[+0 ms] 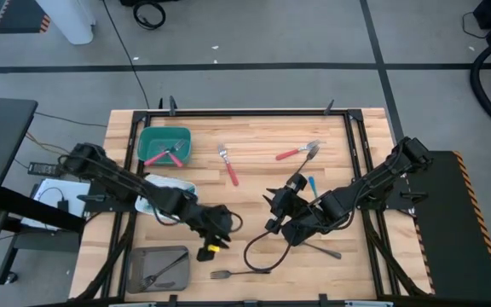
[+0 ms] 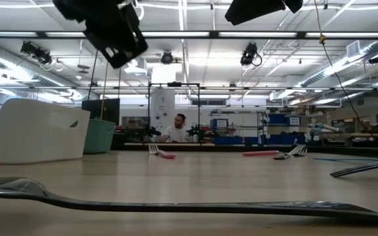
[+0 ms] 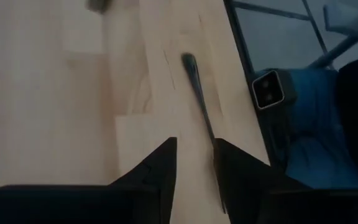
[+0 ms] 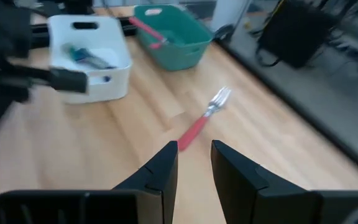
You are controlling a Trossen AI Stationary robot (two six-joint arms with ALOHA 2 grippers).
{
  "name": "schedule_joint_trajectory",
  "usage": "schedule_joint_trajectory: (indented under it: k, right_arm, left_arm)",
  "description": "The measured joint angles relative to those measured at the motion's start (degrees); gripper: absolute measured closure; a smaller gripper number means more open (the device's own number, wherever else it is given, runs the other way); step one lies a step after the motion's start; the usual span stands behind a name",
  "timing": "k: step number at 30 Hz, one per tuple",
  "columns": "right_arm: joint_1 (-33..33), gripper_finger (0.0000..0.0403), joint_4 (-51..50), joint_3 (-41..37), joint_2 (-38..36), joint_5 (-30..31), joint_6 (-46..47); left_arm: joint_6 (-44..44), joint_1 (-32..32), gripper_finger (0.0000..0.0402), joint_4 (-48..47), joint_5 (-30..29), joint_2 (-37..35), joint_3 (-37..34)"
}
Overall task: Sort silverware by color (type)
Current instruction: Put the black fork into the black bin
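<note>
The left pincer (image 1: 214,241), fingers narrowly apart and empty, hovers above the dark grey fork (image 1: 233,274) at the desk's six o'clock edge. Judging by this, pickup is underway; next it should descend, then carry toward the grey bin (image 1: 135,257) at eight o'clock. The right pincer (image 1: 278,210), also apart, waits mid-desk.

Overhead, table-level, two wrist views.

A lab hall: ceiling strip lights (image 2: 195,34), distant workbenches (image 2: 241,139).

Bare wood open between red-handled fork (image 1: 228,165) and red-handled utensil (image 1: 297,153). Green bin (image 1: 165,146), white bin (image 1: 165,189) and grey bin (image 1: 158,269) crowd the left side. Black cable (image 1: 258,247) loops across mid-table near dark fork (image 1: 239,274).
</note>
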Motion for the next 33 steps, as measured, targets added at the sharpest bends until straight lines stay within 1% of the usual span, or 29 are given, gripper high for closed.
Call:
schedule_joint_trajectory:
  k: [4, 7, 9, 14, 20, 24, 27, 33]
  right_arm:
    - [1.10, 0.0298, 0.00, -0.01, 0.00, -3.92, 3.56]
    - [2.29, 0.0298, 0.19, -0.56, 0.00, -4.97, 6.12]
    - [3.03, 0.0298, 0.22, -0.79, 0.00, -5.11, 7.77]
    - [4.83, 0.0298, 0.28, -0.79, 0.00, -5.30, 11.74]
    - [7.03, 0.0298, 0.29, -0.81, 0.00, -5.39, 14.47]
    - [7.86, 0.0298, 1.09, -1.15, 0.09, -4.65, 15.79]
    - [7.91, 0.0298, 1.06, -1.25, 1.06, -4.21, 16.43]
    - [7.89, 0.0298, 3.75, -1.28, 2.64, -5.00, 16.46]
  left_arm:
    - [-2.15, -1.68, 0.0270, 4.52, 0.20, 4.55, -0.06]
    - [-5.25, -3.49, 0.0271, 8.62, -0.16, 6.90, -0.04]
    - [-6.41, -4.85, 0.0274, 10.99, -1.91, 8.15, -0.03]
    - [-9.18, -8.32, 0.0280, 10.94, -7.90, 9.94, -0.04]
    - [-10.85, -11.45, 0.0281, 13.02, -12.39, 11.34, 0.57]
    - [-10.47, -12.80, 0.0281, 12.85, -14.65, 13.45, 3.47]
    - [-9.15, -13.53, 0.0281, 10.25, -15.11, 16.65, 7.03]
    - [-9.02, -14.10, 0.0281, -0.06, -17.74, 21.45, 14.03]
